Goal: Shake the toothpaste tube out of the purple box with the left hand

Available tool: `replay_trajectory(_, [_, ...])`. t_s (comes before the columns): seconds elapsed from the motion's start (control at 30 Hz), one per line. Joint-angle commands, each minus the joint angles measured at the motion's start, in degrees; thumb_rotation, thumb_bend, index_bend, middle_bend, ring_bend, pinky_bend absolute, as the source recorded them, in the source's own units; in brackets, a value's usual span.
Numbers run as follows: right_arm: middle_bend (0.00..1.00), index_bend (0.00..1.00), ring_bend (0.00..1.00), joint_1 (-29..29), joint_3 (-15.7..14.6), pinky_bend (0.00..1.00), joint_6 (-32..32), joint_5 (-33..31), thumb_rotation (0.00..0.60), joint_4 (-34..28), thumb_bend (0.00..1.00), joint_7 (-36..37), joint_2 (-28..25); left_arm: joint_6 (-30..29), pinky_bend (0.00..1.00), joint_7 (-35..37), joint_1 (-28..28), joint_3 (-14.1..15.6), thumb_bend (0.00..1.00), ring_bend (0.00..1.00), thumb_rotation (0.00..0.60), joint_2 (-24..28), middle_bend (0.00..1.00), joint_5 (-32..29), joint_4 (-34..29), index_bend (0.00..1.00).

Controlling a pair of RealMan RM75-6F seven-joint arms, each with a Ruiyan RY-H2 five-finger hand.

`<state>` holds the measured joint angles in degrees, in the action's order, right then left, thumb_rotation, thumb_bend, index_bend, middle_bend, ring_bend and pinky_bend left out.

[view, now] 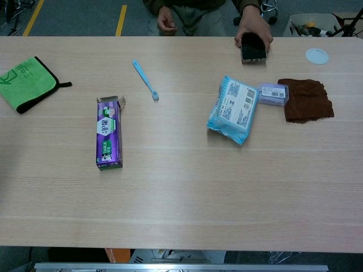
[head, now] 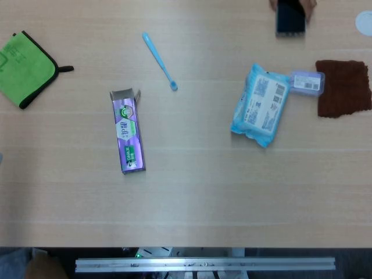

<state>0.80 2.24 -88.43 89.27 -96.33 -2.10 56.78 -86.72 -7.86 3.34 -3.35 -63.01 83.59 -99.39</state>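
Neither hand in view; finger state cannot be told. Purple box [head: 129,132] flat, open flaps at 12 o'clock: gripping the flaps risks trapping the tube.

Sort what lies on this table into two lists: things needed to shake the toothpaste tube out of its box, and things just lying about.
Needed for the job:
purple box, flaps open at its far end; no tube shows

Just lying about:
blue toothbrush
green cloth
blue wipes pack
small lilac packet
brown cloth
phone
white disc
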Motion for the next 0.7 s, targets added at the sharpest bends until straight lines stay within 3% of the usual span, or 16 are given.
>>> replay_trajectory(0.03, [0.40,0.39,0.38,0.0,0.0,0.44,0.0,0.0,0.600,0.0,0.28,0.0,0.1,0.3,0.07,0.1,0.1,0.1,0.21,0.16,0.600,0.1,0.27,-0.1,0.0,0.24])
replay_trajectory(0.43, [0.40,0.39,0.38,0.4,0.2,0.44,0.3,0.0,0.600,0.0,0.28,0.2,-0.1,0.9,0.07,1.3,0.6,0.4,0.21,0.16,0.600,0.9,0.27,1.0,-0.8,0.24])
replay_trajectory(0.7, [0.40,0.39,0.38,0.7,0.3,0.44,0.8,-0.2,0.600,0.2,0.28,0.1,0.0,5.4,0.07,3.3,2.8,1.5,0.21,0.16,0.600,0.9,0.27,2.4,-1.3,0.23])
